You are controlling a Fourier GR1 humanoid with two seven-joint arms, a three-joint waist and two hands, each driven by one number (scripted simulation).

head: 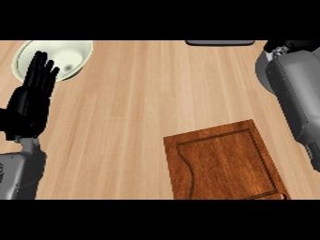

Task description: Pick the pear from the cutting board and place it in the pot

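The brown wooden cutting board (224, 164) lies at the lower middle-right with nothing on its visible surface. No pear shows anywhere. My right forearm runs up the right side, and only a small black part of my right hand (284, 46) shows at the top edge. A grey curved rim, apparently the pot (261, 70), peeks out from under that forearm, which hides most of it. At the left, my left hand (34, 96) rests open with its fingers pointing up.
A pale round bowl (69, 54) sits at the top left, partly behind the fingers of my left hand. A dark grey flat object (220, 42) is cut off by the top edge. Light wooden counter (134, 103) spreads between the hands.
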